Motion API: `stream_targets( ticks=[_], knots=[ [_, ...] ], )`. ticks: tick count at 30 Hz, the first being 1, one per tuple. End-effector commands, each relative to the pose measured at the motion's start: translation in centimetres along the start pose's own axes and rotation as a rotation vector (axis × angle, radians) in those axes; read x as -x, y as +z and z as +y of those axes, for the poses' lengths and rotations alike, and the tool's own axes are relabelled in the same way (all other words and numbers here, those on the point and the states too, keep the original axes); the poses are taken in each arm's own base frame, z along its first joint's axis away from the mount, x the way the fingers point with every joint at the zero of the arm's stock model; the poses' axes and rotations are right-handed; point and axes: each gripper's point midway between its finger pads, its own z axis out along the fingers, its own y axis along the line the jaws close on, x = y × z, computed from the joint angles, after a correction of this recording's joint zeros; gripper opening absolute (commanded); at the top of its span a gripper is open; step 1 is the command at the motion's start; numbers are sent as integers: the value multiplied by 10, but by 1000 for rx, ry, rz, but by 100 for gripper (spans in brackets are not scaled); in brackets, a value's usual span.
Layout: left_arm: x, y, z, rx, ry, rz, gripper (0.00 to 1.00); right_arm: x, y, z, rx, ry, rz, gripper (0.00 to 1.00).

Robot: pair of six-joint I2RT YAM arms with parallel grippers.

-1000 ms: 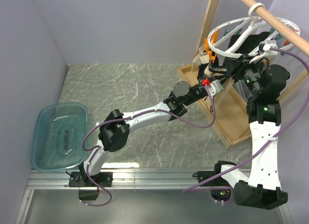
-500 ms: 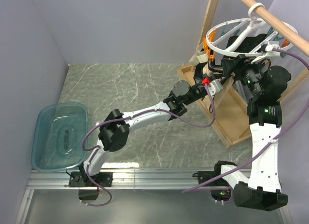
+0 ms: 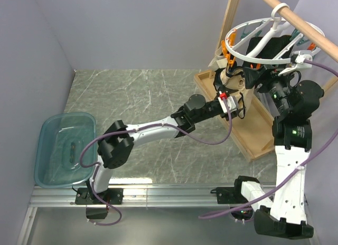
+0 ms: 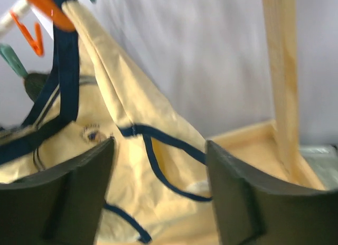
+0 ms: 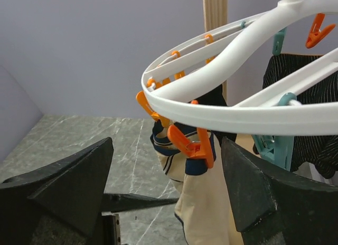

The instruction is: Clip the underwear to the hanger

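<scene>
The beige underwear (image 5: 207,205) with navy trim hangs from an orange clip (image 5: 194,145) that bites its waistband under the white ring hanger (image 5: 237,112). In the top view the hanger (image 3: 254,58) hangs from the rod, with the underwear (image 3: 233,80) below its left rim. My left gripper (image 3: 223,88) is open just in front of the hanging fabric (image 4: 132,166), its fingers (image 4: 79,192) apart and holding nothing. Open as well, my right gripper (image 5: 166,143) sits just short of the clip and touches nothing.
A wooden rod (image 3: 296,17) on a slanted wooden frame carries the hanger, above a wooden base (image 3: 248,126); one post (image 4: 282,76) stands close on the right. A black striped garment (image 5: 306,142) and teal clips (image 5: 272,145) hang on the ring. A blue-green tub (image 3: 66,150) sits far left.
The left gripper went from shut to open, and the right, already partly open, opened wider. The left let go of the underwear and drew back a little to the left; the underwear now hangs from the clip alone.
</scene>
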Motion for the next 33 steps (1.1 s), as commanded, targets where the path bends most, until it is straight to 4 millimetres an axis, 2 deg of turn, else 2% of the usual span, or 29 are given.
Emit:
stream_targets(
  ticks=[1, 5, 9, 10, 11, 12, 14, 15, 17, 18, 19, 20, 21, 22, 23, 24, 25, 26, 27, 28, 29, 30, 33],
  knots=[
    [57, -21, 12, 23, -66, -34, 80, 15, -19, 10, 9, -36, -41, 90],
    [38, -51, 7, 11, -210, 155, 99, 4, -36, 19, 37, -67, -2, 91],
    [27, -103, 4, 20, -443, 381, 99, -12, -52, 29, 85, -107, 44, 93],
    [20, -114, 9, 43, -473, 436, 99, -13, -58, 33, 96, -114, 42, 94],
    [24, -121, 17, 72, -489, 458, 99, -19, -60, 33, 99, -109, 60, 95],
    [17, -142, 21, 101, -530, 544, 99, -25, -64, 38, 130, -117, 74, 95],
    [15, -160, 33, 150, -583, 599, 99, -38, -69, 41, 156, -117, 115, 96],
    [17, -173, 50, 198, -638, 608, 99, -47, -72, 42, 170, -126, 130, 96],
    [10, -198, 52, 171, -724, 649, 99, -65, -73, 45, 211, -131, 176, 97],
    [22, -222, 87, 239, -736, 597, 99, -73, -71, 44, 219, -127, 204, 97],
    [16, -238, 98, 262, -752, 594, 99, -83, -70, 43, 227, -111, 240, 98],
    [18, -253, 112, 291, -762, 593, 99, -94, -68, 41, 233, -108, 274, 98],
    [11, -280, 144, 369, -770, 610, 99, -105, -65, 41, 248, -109, 304, 98],
    [13, -292, 160, 399, -778, 621, 99, -112, -60, 36, 229, -113, 315, 98],
    [0, -315, 160, 433, -837, 701, 99, -128, -57, 32, 221, -111, 347, 98],
    [-13, -341, 179, 496, -862, 737, 99, -139, -54, 30, 220, -115, 367, 98],
    [-20, -356, 182, 529, -877, 772, 99, -146, -50, 36, 243, -125, 372, 98],
    [-26, -370, 185, 569, -886, 793, 99, -164, -48, 30, 215, -129, 403, 99],
    [-23, -390, 197, 654, -858, 786, 99, -173, -46, 28, 207, -127, 421, 99],
    [-33, -402, 196, 690, -851, 804, 99, -181, -44, 35, 229, -136, 428, 99],
    [-29, -412, 204, 735, -805, 794, 99, -196, -44, 30, 210, -132, 461, 99],
    [-39, -424, 203, 780, -791, 825, 99, -201, -44, 29, 206, -132, 463, 100],
    [-45, -438, 202, 829, -756, 845, 99, -219, -50, 24, 187, -137, 492, 100]
  ],
)
